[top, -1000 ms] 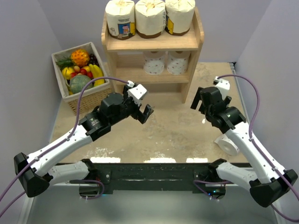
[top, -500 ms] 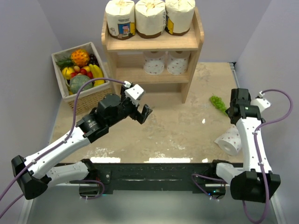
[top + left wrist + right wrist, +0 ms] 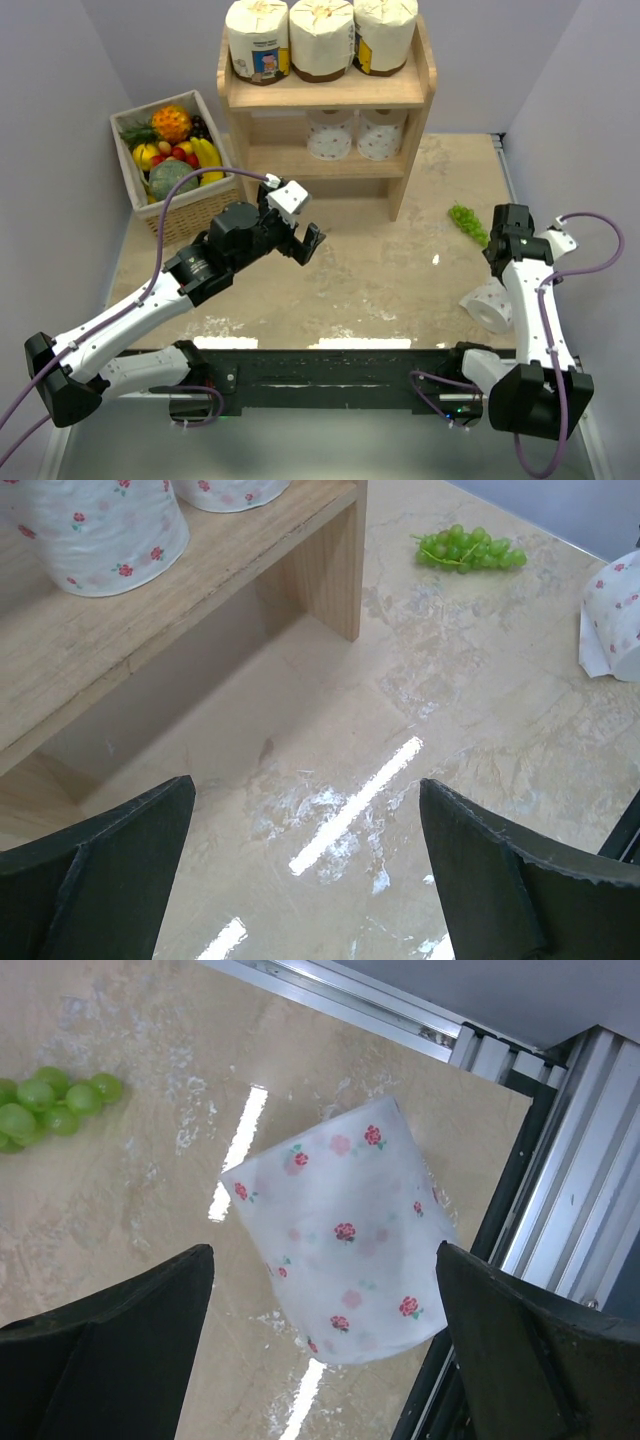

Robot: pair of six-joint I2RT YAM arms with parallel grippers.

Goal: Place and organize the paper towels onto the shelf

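**A:** Paper towels (image 3: 322, 38): how many are up, seen from above?

**B:** Five. Three big cream rolls stand in a row on the top board of the shelf (image 3: 330, 92), and two small flowered ones sit side by side on the lower tier. The sixth roll (image 3: 488, 305) lies on its side on the table (image 3: 380, 270) at the right edge, well apart from the shelf.

**A:** And the arms?

**B:** The left gripper (image 3: 303, 238) hovers in front of the shelf with its fingers apart and nothing in them. The right gripper (image 3: 503, 255) hangs over the fallen roll, near a bunch of grapes (image 3: 468, 222).

**A:** What does the left wrist show?

**B:** Its fingers are spread wide over bare table. The lower tier and its two small rolls are at the upper left, and the stray roll is at the far right.

**A:** The right wrist?

**B:** The stray roll fills the middle. A finger stands wide on either side and neither touches it, so nothing is gripped.

**A:** So what's left?

**B:** I'd say one roll. It has to be picked up and stood on the lower tier, where there looks to be room beside the pair.
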